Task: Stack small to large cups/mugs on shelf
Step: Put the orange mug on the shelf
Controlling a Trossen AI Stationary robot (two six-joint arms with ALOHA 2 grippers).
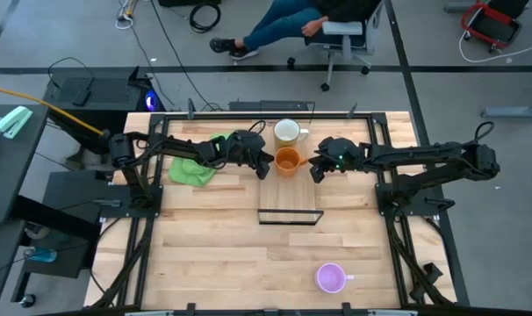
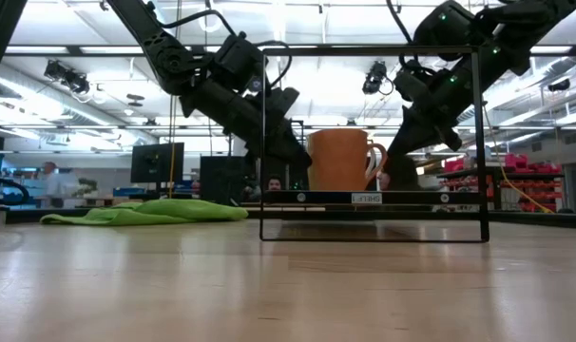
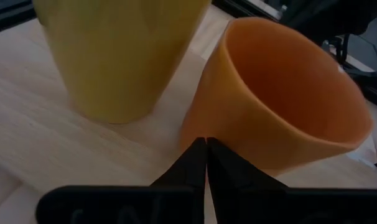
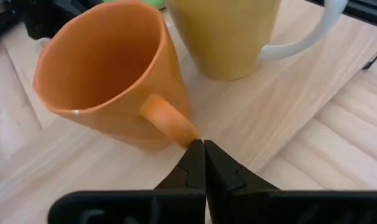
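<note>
On shelf (image 1: 290, 197): orange mug (image 1: 287, 161) upright beside white mug (image 1: 287, 132) | left end effector (image 1: 264, 167) clenched; right end effector (image 1: 317, 170) clenched

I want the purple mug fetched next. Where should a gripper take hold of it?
The light purple mug stands upright and alone on the table's near part, its handle pointing right. Probably come from above and pinch the rim on the open side away from the handle.
</note>
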